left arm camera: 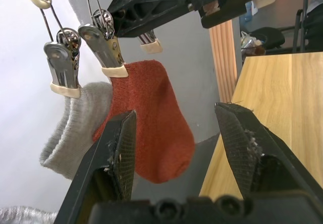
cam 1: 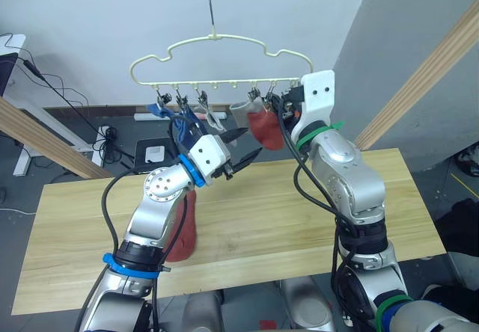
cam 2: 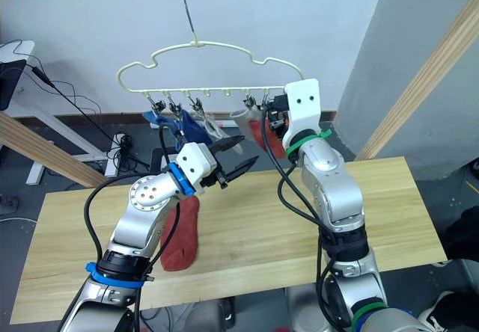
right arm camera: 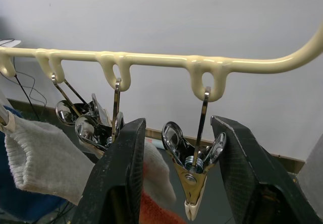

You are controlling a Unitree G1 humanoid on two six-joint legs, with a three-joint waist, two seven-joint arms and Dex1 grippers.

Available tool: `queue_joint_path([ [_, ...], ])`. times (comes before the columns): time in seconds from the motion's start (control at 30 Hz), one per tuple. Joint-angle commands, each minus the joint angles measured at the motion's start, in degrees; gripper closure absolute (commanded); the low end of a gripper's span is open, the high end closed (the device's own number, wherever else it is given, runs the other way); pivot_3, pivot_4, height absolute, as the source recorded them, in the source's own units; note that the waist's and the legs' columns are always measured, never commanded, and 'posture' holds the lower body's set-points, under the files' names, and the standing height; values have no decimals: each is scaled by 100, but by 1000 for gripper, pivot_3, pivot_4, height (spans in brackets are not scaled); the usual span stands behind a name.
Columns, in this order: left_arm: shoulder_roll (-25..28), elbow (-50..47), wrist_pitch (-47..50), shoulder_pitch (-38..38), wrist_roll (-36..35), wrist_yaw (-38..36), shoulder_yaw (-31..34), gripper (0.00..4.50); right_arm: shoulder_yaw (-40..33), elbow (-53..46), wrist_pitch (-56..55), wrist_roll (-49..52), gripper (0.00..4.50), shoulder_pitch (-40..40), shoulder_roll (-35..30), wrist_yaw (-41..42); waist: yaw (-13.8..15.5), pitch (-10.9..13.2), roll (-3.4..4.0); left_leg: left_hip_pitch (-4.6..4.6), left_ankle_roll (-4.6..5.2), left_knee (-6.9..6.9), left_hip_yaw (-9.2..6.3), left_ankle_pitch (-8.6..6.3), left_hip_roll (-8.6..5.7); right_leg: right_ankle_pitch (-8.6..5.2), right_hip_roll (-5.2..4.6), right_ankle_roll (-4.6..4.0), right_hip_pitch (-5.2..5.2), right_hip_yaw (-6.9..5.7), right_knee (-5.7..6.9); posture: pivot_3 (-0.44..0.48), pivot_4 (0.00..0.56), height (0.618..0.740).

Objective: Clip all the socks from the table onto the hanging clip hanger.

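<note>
Step in hand: five socks appeared already clipped to the hanger [cam 1: 217,55]; one red sock [cam 2: 182,235] lay on the table [cam 1: 299,220], so the last pickup looked due.
Hung socks: blue ones [cam 2: 183,126] at the hanger's left, a grey sock [left arm camera: 75,125] and a red hung sock [left arm camera: 156,128] side by side nearer its right end.
Free clip: one bare clip [right arm camera: 194,176] hung at the right end of the bar.
Table sock: midway between the front and back edges, left of centre, partly hidden under the left forearm.
Left pincer [cam 1: 241,146]: spread open, empty, raised above the table, aimed at the hung red sock.
Right pincer [right arm camera: 176,183]: spread open, empty, straddling the bare clip without closing on it.
Next move, judged: left arm to lower to the table sock, right to open the bare clip.
</note>
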Motion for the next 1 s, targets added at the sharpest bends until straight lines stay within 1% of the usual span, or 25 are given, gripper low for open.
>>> queue_joint_path([
  [0.03, 3, -137, -144, 35, 9, -33, -9, 1778, -3, -184, -130, -113, 2365, -32, 37, -147, 0, 0, 0, 0, 0, 0, 0, 0, 0, 0, 0, 0, 0, 0, 0, -219, 300, 733],
  [0.23, -3, -113, -174, 49, 34, -48, -36, 1778, -33, -306, -124, -185, 2365, 69, 81, -350, -1, 0, 0, 0, 0, 0, 0, 0, 0, 0, 0, 0, 0, 0, 0, -223, 300, 733],
  [0.3, -9, -104, -184, 51, 44, -53, -42, 1778, -37, -341, -124, -197, 2756, 97, 103, -393, -2, 0, 0, 0, 0, 0, 0, 0, 0, 0, 0, 0, 0, 0, 0, -223, 300, 733],
  [0.37, -12, -103, -188, 54, 49, -61, -45, 1778, -25, -368, -123, -217, 3272, 116, 112, -404, -2, 0, 0, 0, 0, 0, 0, 0, 0, 0, 0, 0, 0, 0, 0, -225, 301, 733],
  [1.0, -24, -66, -241, 56, 93, -127, -67, 1778, -24, -419, -253, -268, 3272, 78, 97, -421, -5, 0, 0, 0, 0, 0, 0, 0, 0, 0, 0, 0, 0, 0, 1, -227, 296, 733],
])
